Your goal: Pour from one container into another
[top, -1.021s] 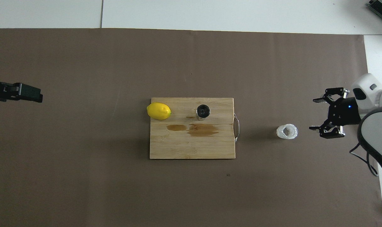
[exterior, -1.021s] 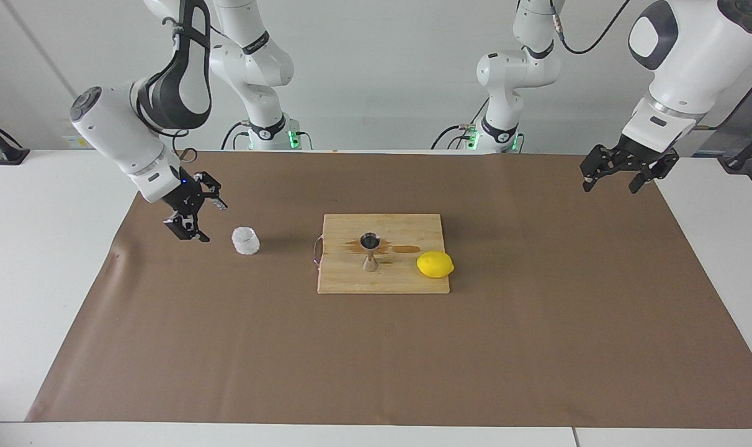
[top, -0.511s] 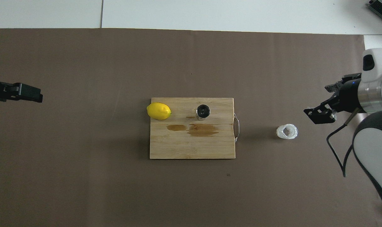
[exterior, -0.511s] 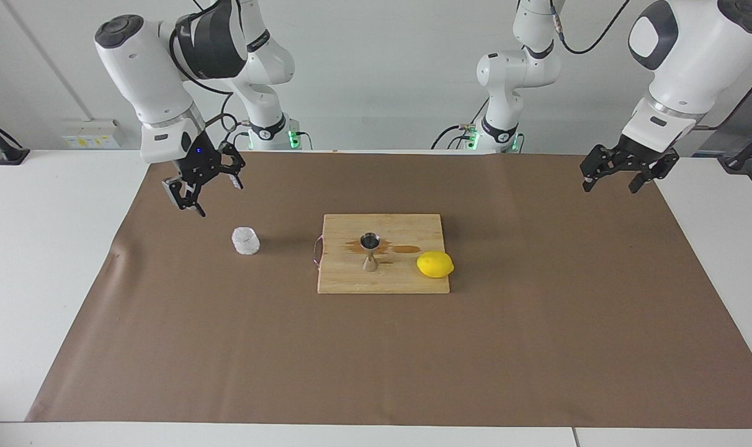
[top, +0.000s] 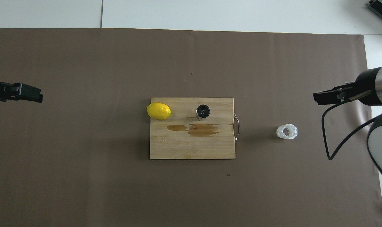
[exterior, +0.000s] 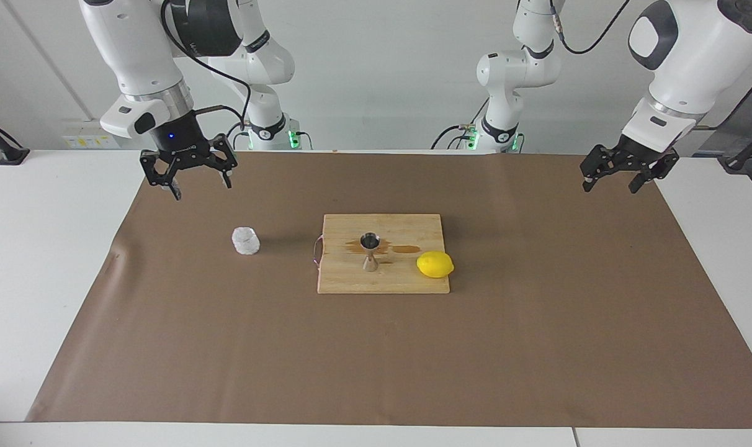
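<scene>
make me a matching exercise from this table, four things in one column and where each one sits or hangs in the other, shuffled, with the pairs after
Things
1. frosted cup
2. steel jigger
3. lemon
4. right gripper

Places
a. upright on the cutting board, next to a wet stain
b. open, up in the air over the brown paper, holding nothing
c. on the paper, off the board, toward the right arm's end
d. at the board's edge toward the left arm's end

Pairs: 1-c, 2-a, 3-d, 4-b
</scene>
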`<state>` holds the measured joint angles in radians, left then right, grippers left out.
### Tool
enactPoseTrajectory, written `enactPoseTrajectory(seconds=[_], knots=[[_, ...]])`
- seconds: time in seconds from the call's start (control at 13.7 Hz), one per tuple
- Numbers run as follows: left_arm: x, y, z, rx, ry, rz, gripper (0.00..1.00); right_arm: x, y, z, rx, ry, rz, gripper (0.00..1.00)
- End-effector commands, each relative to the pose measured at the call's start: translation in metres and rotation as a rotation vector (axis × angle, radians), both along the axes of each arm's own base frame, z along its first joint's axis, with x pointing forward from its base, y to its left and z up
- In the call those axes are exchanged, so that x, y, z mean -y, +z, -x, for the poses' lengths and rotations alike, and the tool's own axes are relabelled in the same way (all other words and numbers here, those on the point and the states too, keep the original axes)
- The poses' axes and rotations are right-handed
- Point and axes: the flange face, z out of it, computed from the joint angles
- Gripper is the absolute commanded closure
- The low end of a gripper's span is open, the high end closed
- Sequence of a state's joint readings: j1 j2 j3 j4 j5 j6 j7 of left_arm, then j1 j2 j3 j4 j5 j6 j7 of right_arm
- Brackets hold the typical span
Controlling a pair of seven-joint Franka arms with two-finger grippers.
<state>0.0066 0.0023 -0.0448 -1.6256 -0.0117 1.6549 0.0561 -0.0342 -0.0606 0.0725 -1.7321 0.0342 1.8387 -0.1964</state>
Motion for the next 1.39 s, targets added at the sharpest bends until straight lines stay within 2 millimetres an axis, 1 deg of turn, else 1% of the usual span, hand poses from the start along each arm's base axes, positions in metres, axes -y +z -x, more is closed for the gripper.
enactPoseTrajectory(seconds=[0.0, 0.22, 0.51, 0.73, 0.88, 0.95, 1.24, 1.31], knots=[[0.001, 0.003, 0.005, 0.016, -0.002, 0.0, 0.0, 0.003, 0.015, -0.005, -0.032, -0.14, 0.035, 0.0], [0.001, 0.003, 0.005, 0.016, -0.002, 0.0, 0.0, -0.003, 0.017, 0.0, -0.084, -0.289, 0.022, 0.0], [0.001, 0.003, 0.005, 0.016, -0.001, 0.0, 0.0, 0.0, 0.016, 0.002, -0.099, -0.3, 0.021, 0.0], [0.001, 0.004, 0.005, 0.017, -0.002, 0.0, 0.0, 0.009, 0.007, 0.008, -0.119, -0.317, 0.024, 0.0], [0.001, 0.004, 0.005, 0.017, -0.001, 0.0, 0.0, 0.008, 0.009, 0.008, -0.116, -0.317, 0.024, 0.0], [0.001, 0.003, 0.005, 0.016, -0.002, 0.0, 0.0, 0.004, 0.009, 0.008, -0.117, -0.308, 0.026, 0.0], [0.001, 0.004, 0.005, 0.017, -0.001, 0.0, 0.0, 0.011, 0.012, 0.01, -0.128, -0.318, 0.03, 0.0], [0.001, 0.003, 0.005, 0.016, -0.001, 0.0, 0.0, 0.008, 0.011, 0.011, -0.138, -0.313, 0.03, 0.0]])
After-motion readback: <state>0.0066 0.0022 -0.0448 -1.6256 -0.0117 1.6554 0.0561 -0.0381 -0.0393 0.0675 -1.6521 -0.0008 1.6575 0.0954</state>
